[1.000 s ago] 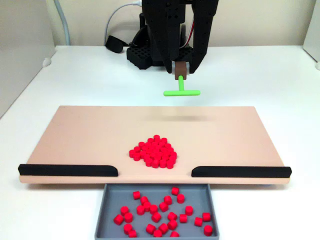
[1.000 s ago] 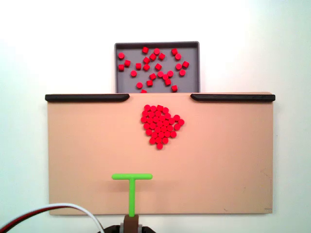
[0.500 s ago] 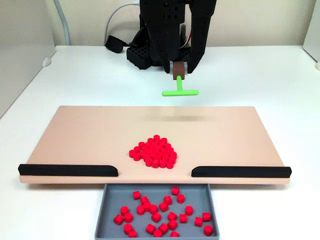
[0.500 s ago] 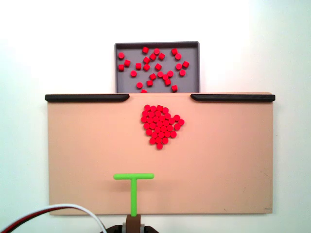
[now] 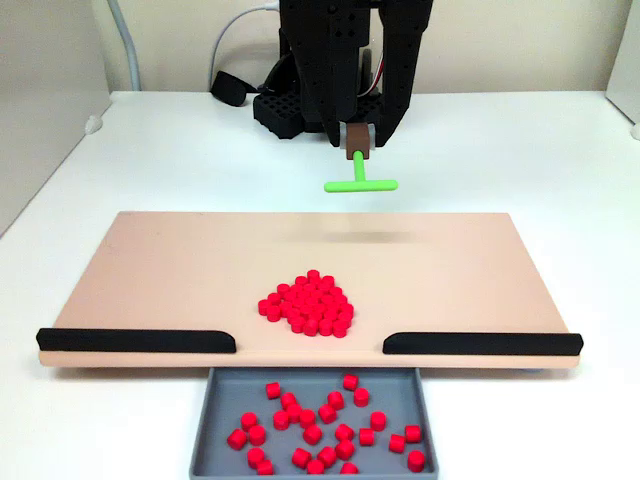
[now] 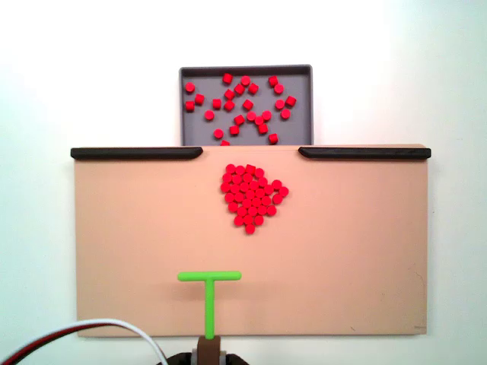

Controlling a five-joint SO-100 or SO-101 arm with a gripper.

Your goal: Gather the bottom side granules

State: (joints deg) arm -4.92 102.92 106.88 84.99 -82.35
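Since a second ago your green T-stick [image 5: 360, 183] nudged slightly sideways; gripper [image 5: 358, 148] clamps its stem. Granules [image 5: 307, 303] sit clustered mid tan board [image 6: 137, 243], white table [image 5: 520, 150], grey tray [image 6: 186, 74] beyond. No readable writing.

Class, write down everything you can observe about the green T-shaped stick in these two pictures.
The green T-shaped stick is bright green, smooth and plastic-looking: a straight stem ending in a short crossbar. The stem's other end sits in a brown holder at the arm's tip. In a fixed view it hangs above the board's far edge, throwing a faint shadow on it. In a fixed view from above, the crossbar faces the packed red granules, well apart from them.
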